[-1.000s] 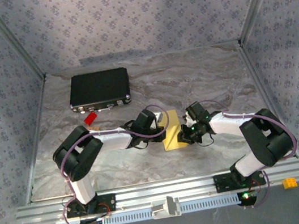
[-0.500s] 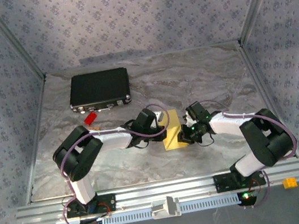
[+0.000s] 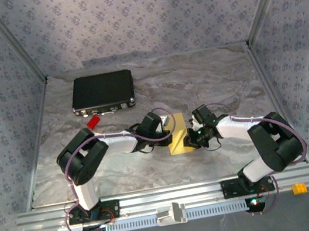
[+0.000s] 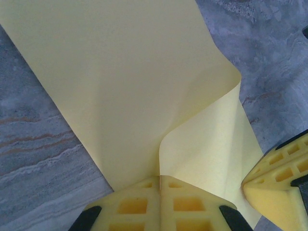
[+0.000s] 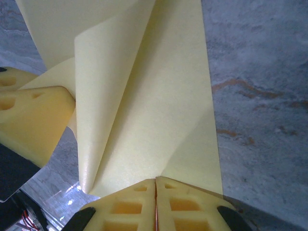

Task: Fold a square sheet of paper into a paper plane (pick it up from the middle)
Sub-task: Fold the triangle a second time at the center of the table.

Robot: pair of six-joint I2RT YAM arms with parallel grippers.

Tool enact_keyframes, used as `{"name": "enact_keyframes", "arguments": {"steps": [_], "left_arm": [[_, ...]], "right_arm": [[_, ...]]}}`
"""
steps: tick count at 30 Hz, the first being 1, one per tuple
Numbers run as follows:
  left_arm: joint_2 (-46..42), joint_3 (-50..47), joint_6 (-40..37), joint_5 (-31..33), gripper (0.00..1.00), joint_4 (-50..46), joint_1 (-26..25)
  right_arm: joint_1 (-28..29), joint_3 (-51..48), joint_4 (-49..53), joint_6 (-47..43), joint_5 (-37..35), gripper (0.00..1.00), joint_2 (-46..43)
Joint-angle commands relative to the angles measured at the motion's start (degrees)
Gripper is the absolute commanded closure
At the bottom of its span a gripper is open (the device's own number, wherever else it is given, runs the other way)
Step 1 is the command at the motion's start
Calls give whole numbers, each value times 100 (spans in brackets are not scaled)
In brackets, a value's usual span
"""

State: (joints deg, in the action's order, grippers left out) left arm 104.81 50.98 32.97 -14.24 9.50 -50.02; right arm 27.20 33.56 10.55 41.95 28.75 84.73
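the square sheet of paper (image 3: pixel 180 142) sits near the middle of the grey marbled surface (image 3: pixel 207 77), between the two arms' wrists and partly under them. it does not lie flat. in the left wrist view one part rises off the surface in a soft curved flap, and the raised fold runs straight down into the left fingers (image 4: pixel 132 208) — their yellow pads are pressed together on the paper with no gap between them. in the right wrist view the right fingers (image 5: pixel 127 211) are likewise closed pad to pad, pinching the near edge of the sheet, with a slanted flap of paper lifted beside them. each wrist view catches a yellow pad of the other arm just beside the sheet, so the two pairs of fingers are close together. well apart, toward the far left of the surface, lies a black rectangular case (image 3: pixel 102 91), with a small red brick (image 3: pixel 92 122) near its front edge.
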Motion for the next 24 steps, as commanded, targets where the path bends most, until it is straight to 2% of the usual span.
{"name": "enact_keyframes", "arguments": {"steps": [1, 8, 13, 17, 24], "left_arm": [[171, 121, -97, -78, 96, -42, 34], [188, 96, -100, -112, 96, -69, 36], [203, 127, -105, -105, 96, -104, 30], [224, 141, -116, -112, 96, -117, 31], [263, 144, -108, -141, 96, -106, 30]], "right_arm": [[-45, -51, 291, -99, -85, 91, -40], [-139, -25, 72, 9, -13, 90, -357], [-304, -86, -775, 552, 328, 94, -644], [-170, 47, -1328, 880, 491, 99, -369], [4, 122, -1692, 1046, 460, 100, 65]]}}
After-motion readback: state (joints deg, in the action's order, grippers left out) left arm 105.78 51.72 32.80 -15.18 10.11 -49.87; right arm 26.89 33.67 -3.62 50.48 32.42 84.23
